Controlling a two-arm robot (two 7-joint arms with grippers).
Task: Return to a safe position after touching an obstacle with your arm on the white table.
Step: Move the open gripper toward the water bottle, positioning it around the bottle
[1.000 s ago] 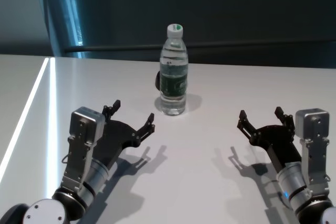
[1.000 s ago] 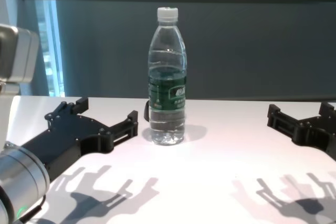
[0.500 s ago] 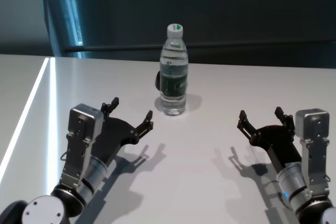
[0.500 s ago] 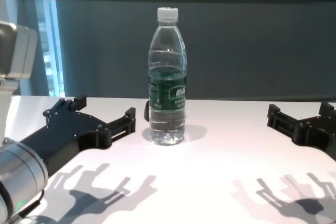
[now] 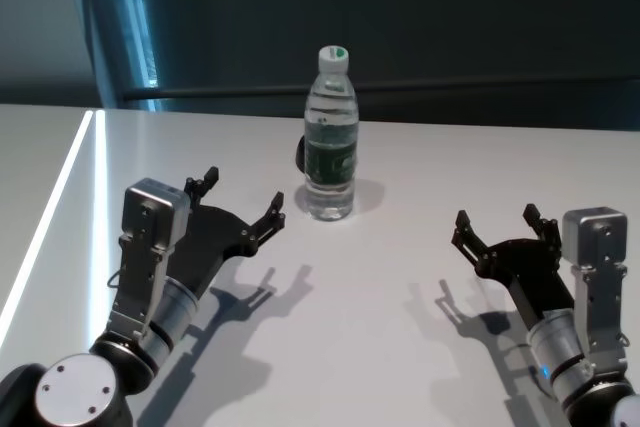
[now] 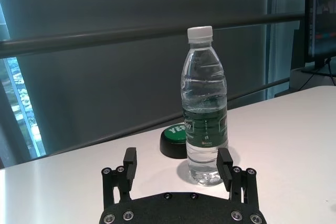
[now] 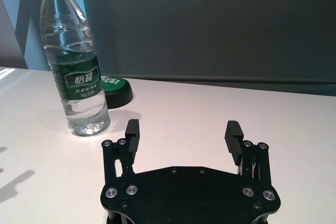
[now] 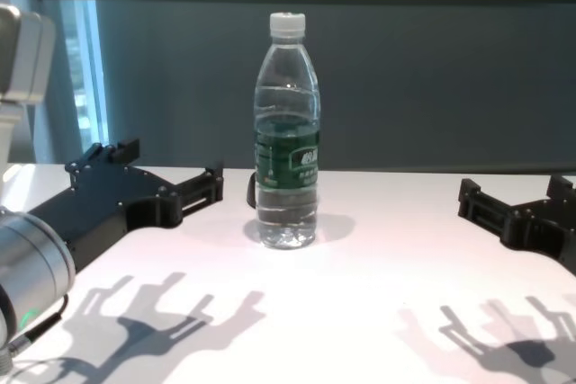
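Toward the far edge of the white table (image 5: 420, 277) stands one obstacle (image 5: 330, 137) — a single upright water bottle, with what looks like one dark, green-topped button (image 6: 175, 141) just behind it. Two grippers flank it nearer the robot: the left gripper (image 5: 238, 202) hovers near the bottle without touching, fingers spread; the right gripper (image 5: 497, 228) sits well apart — also released.

left gripper (image 5: 241, 202): raised, jaws apart | right gripper (image 5: 498, 227): raised, jaws apart
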